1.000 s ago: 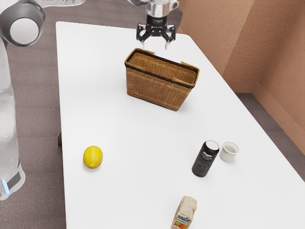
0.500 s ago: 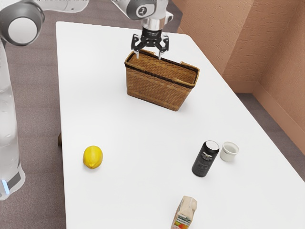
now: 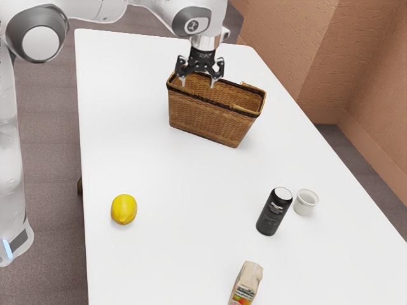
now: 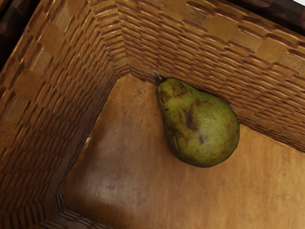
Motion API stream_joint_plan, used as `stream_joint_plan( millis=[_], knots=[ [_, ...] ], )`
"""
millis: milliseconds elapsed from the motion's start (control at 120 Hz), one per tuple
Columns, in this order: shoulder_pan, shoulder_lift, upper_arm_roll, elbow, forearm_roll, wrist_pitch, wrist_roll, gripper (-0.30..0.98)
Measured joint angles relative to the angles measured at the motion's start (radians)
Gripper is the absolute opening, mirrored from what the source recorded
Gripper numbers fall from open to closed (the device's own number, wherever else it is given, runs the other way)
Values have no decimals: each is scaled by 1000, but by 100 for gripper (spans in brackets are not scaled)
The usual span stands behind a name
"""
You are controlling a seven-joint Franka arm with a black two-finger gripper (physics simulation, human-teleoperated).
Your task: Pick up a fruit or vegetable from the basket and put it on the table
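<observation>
Green pear [image 4: 202,126] in basket [image 3: 206,119]; gripper [image 3: 198,84] over its exterior-view ten o'clock, jaws spread. Approach step; next, lower, straddle pear.

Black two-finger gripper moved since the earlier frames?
Yes: the gripper moved down and toward the exterior view's left, relative to the brown wicker basket.

A big white table [image 3: 165,184] stands on a gray-brown floor [image 3: 52,159]. At the exterior view's far right are bumpy, orange-brown walls [image 3: 280,44], with a smooth strip [image 3: 385,170] along the bottom. Bright light makes the tabletop very white.
</observation>
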Motion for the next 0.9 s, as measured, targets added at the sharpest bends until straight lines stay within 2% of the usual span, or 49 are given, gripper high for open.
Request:
stream_joint_plan(
  millis=[383, 617, 900],
  knots=[
    [49, 76, 1, 9, -3, 60, 5, 69],
    [46, 106, 1, 21, -5, 75, 9, 69],
    [62, 133, 1, 22, -43, 88, 13, 69]
  ],
)
